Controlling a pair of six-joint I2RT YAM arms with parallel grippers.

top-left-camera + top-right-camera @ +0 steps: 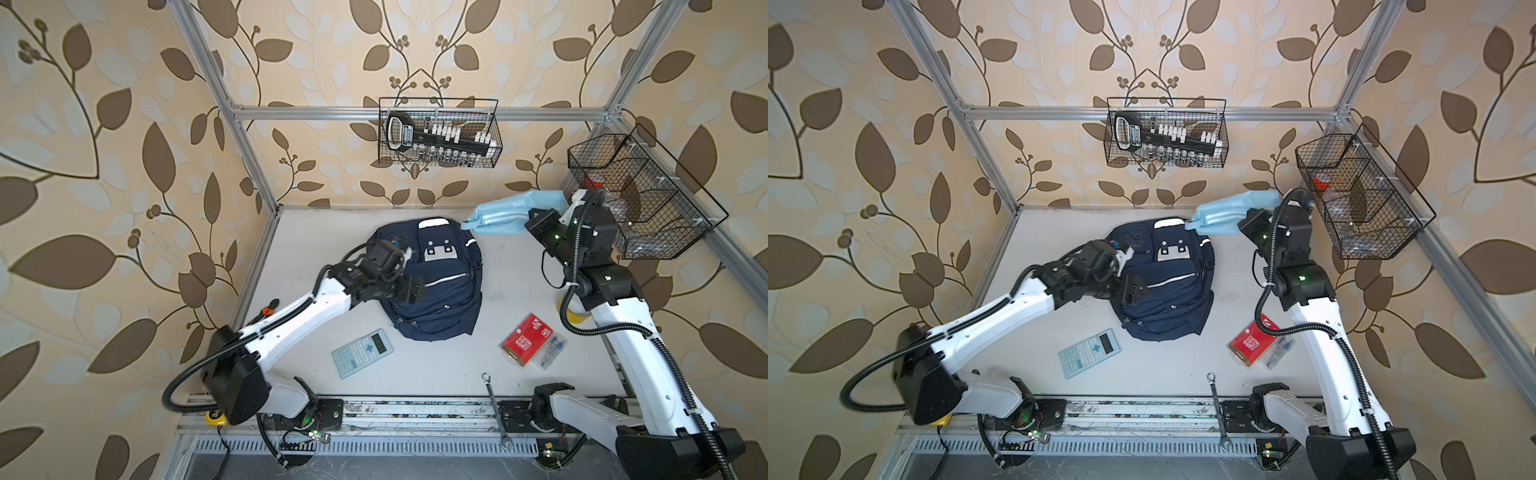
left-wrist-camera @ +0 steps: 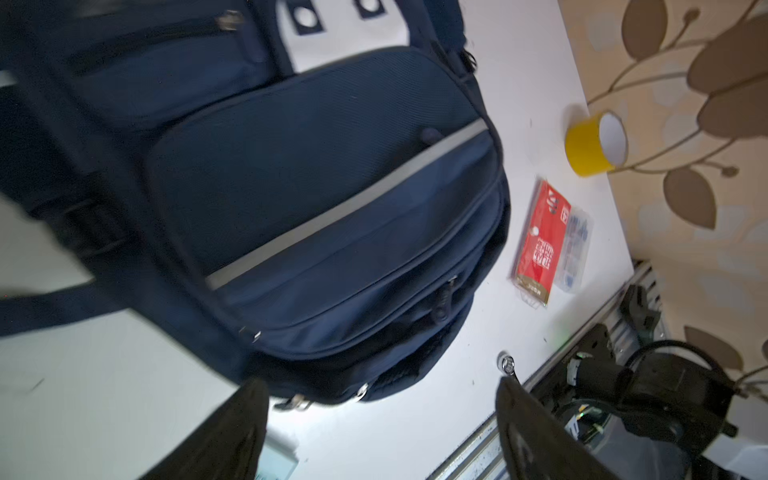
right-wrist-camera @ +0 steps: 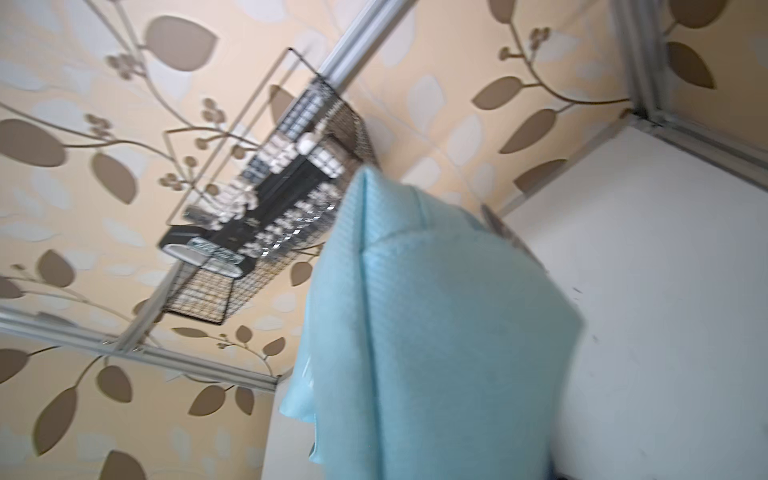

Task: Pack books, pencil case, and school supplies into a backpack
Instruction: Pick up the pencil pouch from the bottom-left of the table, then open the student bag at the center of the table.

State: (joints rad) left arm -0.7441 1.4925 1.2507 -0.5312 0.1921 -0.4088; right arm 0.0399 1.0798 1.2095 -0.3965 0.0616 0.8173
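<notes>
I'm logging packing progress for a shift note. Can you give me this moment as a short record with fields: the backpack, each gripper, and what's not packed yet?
backpack: lying flat, front pockets up
left gripper: open, empty, above the backpack
right gripper: shut on the pencil case, held up at the back right
unpacked on table: calculator, clear box with red label
books: none in view
other: wrench, yellow tape roll

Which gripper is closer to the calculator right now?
Left. The left gripper hovers open over the backpack, just behind the calculator. The right gripper is far off at the back, shut on the pencil case.
</notes>
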